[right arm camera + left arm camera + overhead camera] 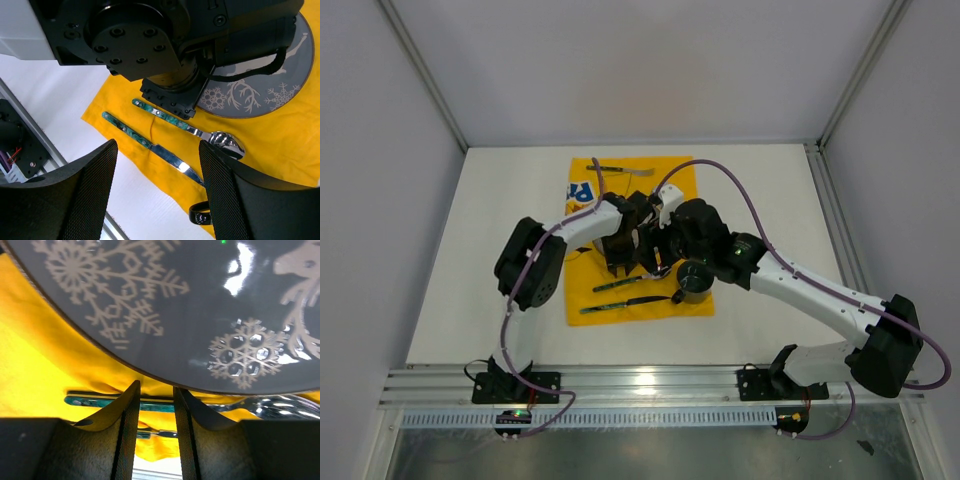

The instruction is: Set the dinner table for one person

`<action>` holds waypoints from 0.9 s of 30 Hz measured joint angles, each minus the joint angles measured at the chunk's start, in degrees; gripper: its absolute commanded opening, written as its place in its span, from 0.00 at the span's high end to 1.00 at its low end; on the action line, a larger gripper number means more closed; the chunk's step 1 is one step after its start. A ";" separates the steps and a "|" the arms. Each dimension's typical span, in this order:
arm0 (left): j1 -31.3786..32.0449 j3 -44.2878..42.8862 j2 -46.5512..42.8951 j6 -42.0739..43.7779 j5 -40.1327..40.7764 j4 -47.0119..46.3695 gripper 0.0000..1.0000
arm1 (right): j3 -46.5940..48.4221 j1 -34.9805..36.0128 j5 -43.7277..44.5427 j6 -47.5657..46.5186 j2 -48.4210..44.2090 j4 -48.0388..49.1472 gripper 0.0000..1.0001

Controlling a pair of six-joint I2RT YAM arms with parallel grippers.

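— What does the top view give me?
— Your surface lies white all round the yellow cloth. Your left arm and right arm meet over the cloth's middle and hide what sits there. On the cloth's near left part lie the spoon and the knife, side by side, with their long axes running across the cloth. The mug stands at its near right corner, and the fork lies along its far edge.
— And the left wrist?
— Your left tool stands narrowly open, with nothing between its fingers. The plate on the cloth fills the view just ahead, its rim right at the fingertips. The spoon's handle runs crosswise behind them.
— The right wrist?
— Your right tool gapes wide and empty above the cloth's middle. Knife and spoon are framed between its fingers, both slanting across the gap. I judge the plate is the left arm's to take, because that arm is nearer and the rim is straight ahead of it.
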State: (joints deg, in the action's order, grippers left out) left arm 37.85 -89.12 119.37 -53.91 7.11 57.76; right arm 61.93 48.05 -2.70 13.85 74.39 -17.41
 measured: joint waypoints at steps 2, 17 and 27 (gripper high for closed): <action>0.66 -1.01 0.39 -0.13 -0.15 -0.07 0.66 | 0.00 0.00 0.00 0.07 0.00 0.02 0.30; 4.31 -4.61 2.73 -1.27 -0.52 -0.52 0.66 | 0.00 0.00 -0.68 0.11 0.00 0.22 0.30; 4.42 -4.61 2.73 -1.46 -0.70 -0.55 0.66 | 0.00 0.00 -1.11 0.11 0.52 0.55 0.30</action>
State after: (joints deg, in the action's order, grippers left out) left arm 42.26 -93.73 122.10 -55.37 6.42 57.21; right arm 61.93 48.05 -3.81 13.96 74.91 -16.86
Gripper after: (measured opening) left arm 0.339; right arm 0.703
